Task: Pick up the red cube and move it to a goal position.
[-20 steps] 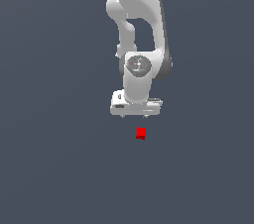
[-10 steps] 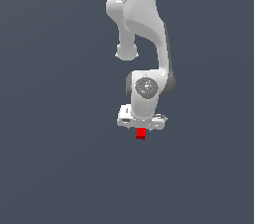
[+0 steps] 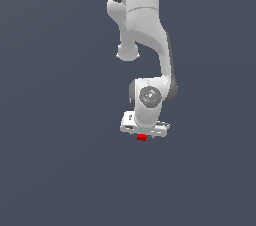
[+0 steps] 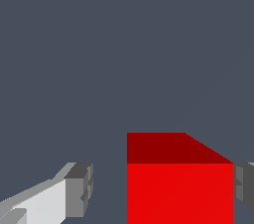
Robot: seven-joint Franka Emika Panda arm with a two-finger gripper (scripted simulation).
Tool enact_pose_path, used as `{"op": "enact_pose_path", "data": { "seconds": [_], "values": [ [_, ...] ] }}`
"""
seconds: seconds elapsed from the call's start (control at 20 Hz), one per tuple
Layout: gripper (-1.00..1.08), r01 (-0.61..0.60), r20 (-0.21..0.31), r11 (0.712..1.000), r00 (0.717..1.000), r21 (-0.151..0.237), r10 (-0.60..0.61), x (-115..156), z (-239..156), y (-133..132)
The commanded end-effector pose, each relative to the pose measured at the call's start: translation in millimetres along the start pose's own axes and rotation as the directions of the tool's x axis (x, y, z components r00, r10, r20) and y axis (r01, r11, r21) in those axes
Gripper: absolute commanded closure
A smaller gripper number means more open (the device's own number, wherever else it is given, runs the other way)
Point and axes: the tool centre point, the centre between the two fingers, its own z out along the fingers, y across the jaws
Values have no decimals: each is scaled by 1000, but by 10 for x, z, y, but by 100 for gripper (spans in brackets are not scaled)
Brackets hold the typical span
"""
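One red cube (image 3: pixel 141 137) is present, lying on the plain grey table (image 3: pixel 60 160) directly beneath the white arm's (image 3: pixel 142 25) tool (image 3: pixel 143 131). In the exterior view only part of the cube shows below the tool's body. In the wrist view the cube (image 4: pixel 179 188) sits between the two fingers (image 4: pixel 79 188). One finger stands clear of it with a visible gap; the other lies just beside its opposite face. The tool is spread wide and grips nothing.
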Motion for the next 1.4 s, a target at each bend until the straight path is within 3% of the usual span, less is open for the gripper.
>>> {"op": "enact_pose_path", "data": {
  "seconds": [0.0,0.8,1.35],
  "values": [
    [108,-2,-1,1000,1000,0,2,10,6,-5],
    [108,-2,-1,1000,1000,0,2,-6,-95,0],
    [108,-2,-1,1000,1000,0,2,-109,-820,37]
  ]
}}
